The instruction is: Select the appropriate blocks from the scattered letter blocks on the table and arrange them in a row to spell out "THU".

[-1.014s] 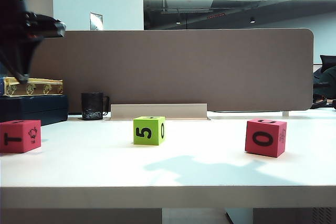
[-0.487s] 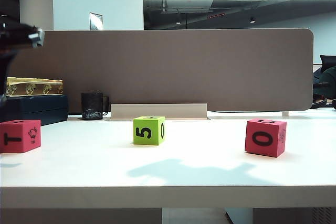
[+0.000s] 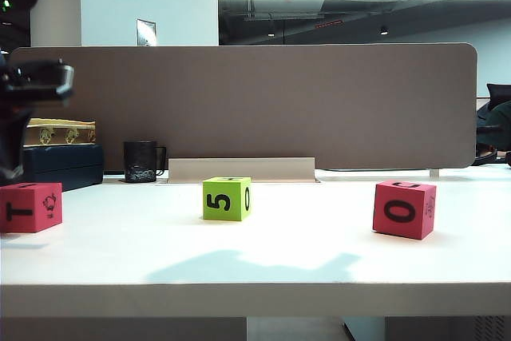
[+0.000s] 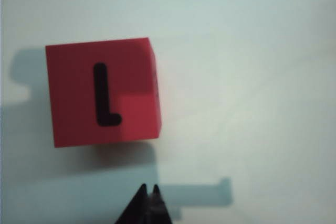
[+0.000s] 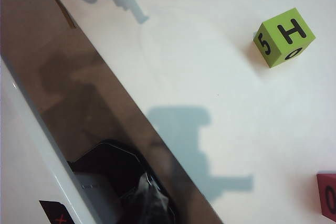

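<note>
Table: a plain white desk top (image 3: 263,265), with a broad shadow cast across its near part in the exterior view.
Red "0" block: a pinkish-red cube (image 3: 404,209) stood on the table towards the right of the exterior view, a black "0" on the face turned to the camera; only a cropped corner of it is seen in the right wrist view (image 5: 328,194).
Red "T" block: a pinkish-red cube (image 3: 29,207) set at the far left of the exterior view, a sideways "T" on its front and a small picture beside it; in the left wrist view its upper face (image 4: 102,92) is seen from above bearing a black "L"-like stroke.
Green block: a lime-green cube (image 3: 227,198) placed near the middle, well apart from both red cubes, a "5" faced to the camera; an "H" is shown on its top in the right wrist view (image 5: 284,36).
Left gripper: held above the table just beside the red "T" block (image 4: 148,203), its dark fingertips pressed together with nothing between them.
Right gripper: only a dark, blurred body is made out (image 5: 149,203); its jaws are closed, nothing gripped.
Mug: a black mug (image 3: 142,161) stood at the back.
Divider panel: a tan-brown panel (image 3: 279,101) raised along the table's rear edge.
</note>
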`<action>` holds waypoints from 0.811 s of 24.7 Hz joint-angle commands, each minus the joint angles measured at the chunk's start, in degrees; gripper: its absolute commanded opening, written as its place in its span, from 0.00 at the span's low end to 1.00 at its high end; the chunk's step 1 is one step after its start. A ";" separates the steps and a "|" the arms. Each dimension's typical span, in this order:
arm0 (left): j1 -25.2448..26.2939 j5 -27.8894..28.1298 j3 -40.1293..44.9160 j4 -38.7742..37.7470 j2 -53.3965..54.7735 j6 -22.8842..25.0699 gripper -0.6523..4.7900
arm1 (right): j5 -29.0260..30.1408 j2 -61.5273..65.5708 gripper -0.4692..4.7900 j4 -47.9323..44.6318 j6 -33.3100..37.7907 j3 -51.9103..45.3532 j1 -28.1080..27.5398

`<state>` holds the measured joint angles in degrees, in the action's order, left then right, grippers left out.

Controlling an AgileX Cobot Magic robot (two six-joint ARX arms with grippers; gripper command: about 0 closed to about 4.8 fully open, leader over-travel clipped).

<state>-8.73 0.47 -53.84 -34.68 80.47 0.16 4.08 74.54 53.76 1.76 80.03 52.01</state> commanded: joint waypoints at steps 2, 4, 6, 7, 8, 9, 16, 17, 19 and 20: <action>0.07 2.34 -0.11 -0.15 2.91 0.42 0.11 | -0.98 -0.22 0.08 -1.03 0.15 0.22 0.09; 0.07 2.29 -0.11 2.25 4.52 0.39 0.11 | -0.98 -0.22 0.08 -1.03 0.15 0.22 0.09; 0.07 2.34 -0.13 3.80 5.97 0.42 0.11 | -1.03 -0.22 0.08 -1.03 0.17 0.22 0.09; 0.07 2.34 -0.13 4.15 6.36 0.42 0.11 | -1.03 -0.22 0.08 -1.03 0.15 0.22 0.09; 0.07 2.38 -0.11 4.44 6.69 0.44 0.11 | -1.03 -0.22 0.08 -1.03 0.15 0.22 0.09; 0.07 2.58 -0.13 4.85 7.08 0.42 0.11 | -1.03 -0.22 0.08 -1.03 0.15 0.22 0.09; 0.07 6.25 -0.13 9.51 7.80 0.50 0.11 | -1.62 -0.22 0.08 -1.05 0.15 0.22 0.09; 0.07 6.25 -0.13 9.88 7.82 0.50 0.11 | -1.60 -0.22 0.08 -1.05 0.15 0.20 0.09; 0.07 6.32 -0.13 10.40 7.82 0.50 0.11 | -1.62 -0.22 0.08 -1.05 0.15 0.20 0.09; 0.07 6.49 -0.15 10.71 7.82 0.57 0.11 | -1.60 -0.22 0.08 -1.05 0.15 0.22 0.09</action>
<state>-8.69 6.33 -53.82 -25.04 88.36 0.43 2.61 74.54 53.74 1.83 80.03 52.01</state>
